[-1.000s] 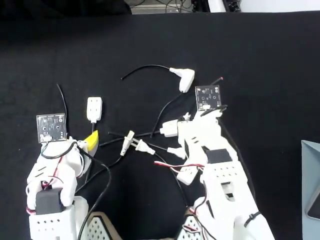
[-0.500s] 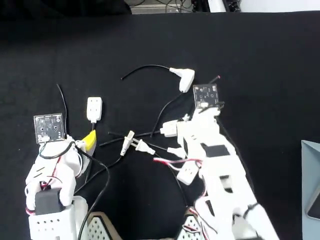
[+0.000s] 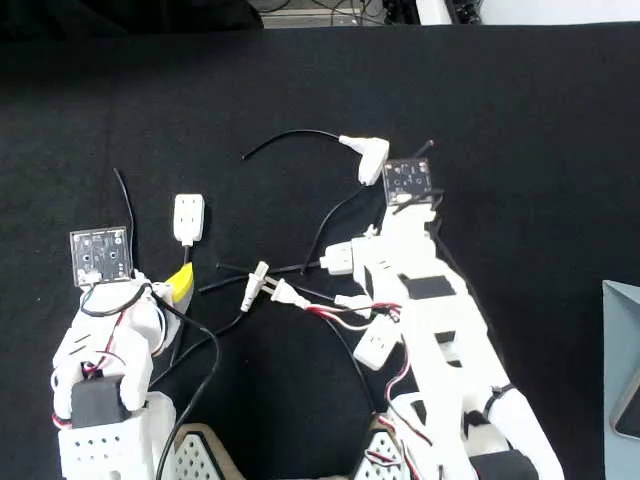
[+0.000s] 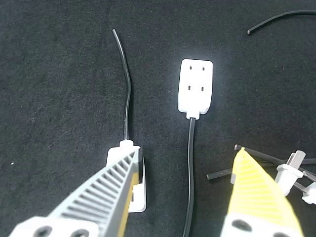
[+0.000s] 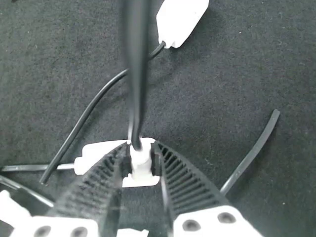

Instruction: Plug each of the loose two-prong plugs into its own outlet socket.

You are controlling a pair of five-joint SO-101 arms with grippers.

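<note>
Jaws of the right gripper [image 5: 141, 150] are clamped tight on a white plug [image 5: 140, 169], its black cord [image 5: 136, 74] running up between them, well off from the outlet socket [image 3: 188, 217]. The left gripper's [image 4: 186, 154] jaws are spread wide, holding nothing, just short of that socket on the black tabletop [image 4: 59, 74]. A second white corded piece [image 4: 139, 200] lies beside the socket's cord [image 4: 190, 173] — and a loose two-prong plug [image 3: 291, 296] sits between socket and right gripper.

The left arm [image 3: 105, 350] sits folded low, just on the robot's side of the white outlet socket [image 3: 188, 218], with the left gripper [image 4: 187, 154] spread wide. The right arm [image 3: 430, 320] stretches farther out, well to that socket's right, with the right gripper [image 5: 141, 154] clamped on a white plug [image 5: 139, 176].
</note>
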